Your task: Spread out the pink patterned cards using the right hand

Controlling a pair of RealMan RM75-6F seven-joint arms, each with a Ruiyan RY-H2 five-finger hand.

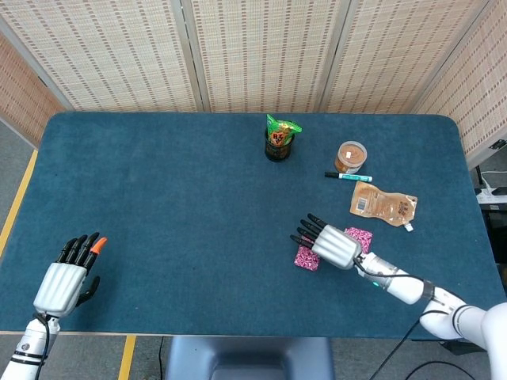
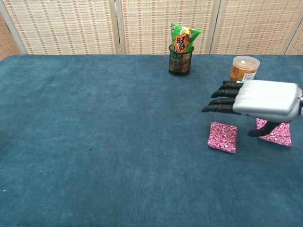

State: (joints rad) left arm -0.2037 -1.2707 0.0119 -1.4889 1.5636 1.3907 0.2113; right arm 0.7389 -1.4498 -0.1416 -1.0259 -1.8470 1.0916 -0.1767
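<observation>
Left hand: hovers at the near table edge, fingers apart, empty.
Right hand: hovers flat and extended, holding nothing we can see.
Pink patterned cards: two piles apart on the blue table, one below our fingertips, one under the palm.
Handling: we judge them thin, light, slippery; pinch between thumb and fingers and lift.

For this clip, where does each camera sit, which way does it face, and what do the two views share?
Head view: high above the near table edge, looking steeply down on the table; shows left hand and right hand.
Chest view: low at the near edge, looking across towards the screens; shows only the right hand.
Shared: right hand, pink patterned cards, snack cup, jar.
</observation>
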